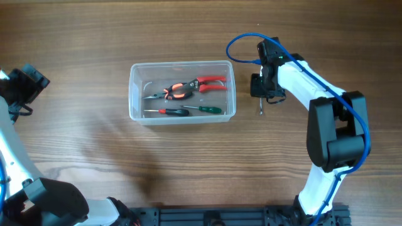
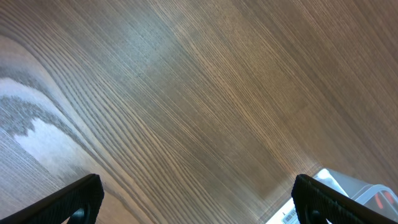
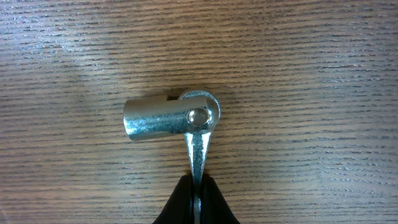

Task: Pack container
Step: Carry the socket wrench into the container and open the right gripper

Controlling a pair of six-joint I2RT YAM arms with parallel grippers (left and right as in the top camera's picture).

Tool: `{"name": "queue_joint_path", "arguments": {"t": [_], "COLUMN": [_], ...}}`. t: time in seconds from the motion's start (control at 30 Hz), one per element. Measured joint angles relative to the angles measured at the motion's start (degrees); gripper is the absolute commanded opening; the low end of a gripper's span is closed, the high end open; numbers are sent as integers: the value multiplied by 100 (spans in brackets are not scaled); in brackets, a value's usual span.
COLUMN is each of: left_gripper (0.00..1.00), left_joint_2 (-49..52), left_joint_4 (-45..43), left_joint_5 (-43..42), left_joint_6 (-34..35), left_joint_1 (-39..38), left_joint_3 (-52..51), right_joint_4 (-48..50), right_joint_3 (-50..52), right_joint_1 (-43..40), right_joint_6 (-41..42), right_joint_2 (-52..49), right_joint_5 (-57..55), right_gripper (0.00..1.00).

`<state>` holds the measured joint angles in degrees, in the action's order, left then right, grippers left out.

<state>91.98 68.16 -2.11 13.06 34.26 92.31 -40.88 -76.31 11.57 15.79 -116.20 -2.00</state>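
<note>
Container (image 1: 134,94) w/ pliers (image 1: 188,88), red screwdriver (image 1: 171,112), green screwdriver (image 1: 209,109); right jaws pinch metal tool (image 3: 171,118)

The right arm (image 1: 301,78) has white moulded link shells joined by black cylindrical joint housings (image 1: 339,129). A blue cable (image 1: 242,44) runs outside the links. The left arm (image 1: 9,150) has identical white-and-black construction. The right gripper (image 3: 198,196) has black, tapered fingers. The left gripper (image 2: 196,202) has black, matte, blunt-edged fingers (image 2: 78,199).
</note>
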Motion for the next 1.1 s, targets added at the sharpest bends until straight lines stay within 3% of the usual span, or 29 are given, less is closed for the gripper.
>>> {"name": "queue_joint_path", "arguments": {"t": [0.2, 0.43, 0.7, 0.93, 1.1], "left_gripper": [100, 100, 100, 100, 100], "left_joint_2": [0, 0, 0, 0, 0], "left_joint_4": [0, 0, 0, 0, 0], "left_joint_5": [2, 0, 0, 0, 2], "left_joint_6": [0, 0, 0, 0, 0], "left_joint_1": [0, 0, 0, 0, 0], "left_joint_3": [0, 0, 0, 0, 0], "right_joint_4": [-426, -667, -678, -732, -721], "right_joint_3": [-98, -1001, -1381, -1270, -1270], "right_joint_1": [0, 85, 1172, 1998, 2092], "right_joint_6": [-240, -931, -3390, -5643, -6400], "right_joint_2": [188, 1550, 2736, 2389, 1589], "right_joint_5": [-313, -446, 688, 1867, 2092], "right_gripper": [4, 4, 4, 4, 4]}}
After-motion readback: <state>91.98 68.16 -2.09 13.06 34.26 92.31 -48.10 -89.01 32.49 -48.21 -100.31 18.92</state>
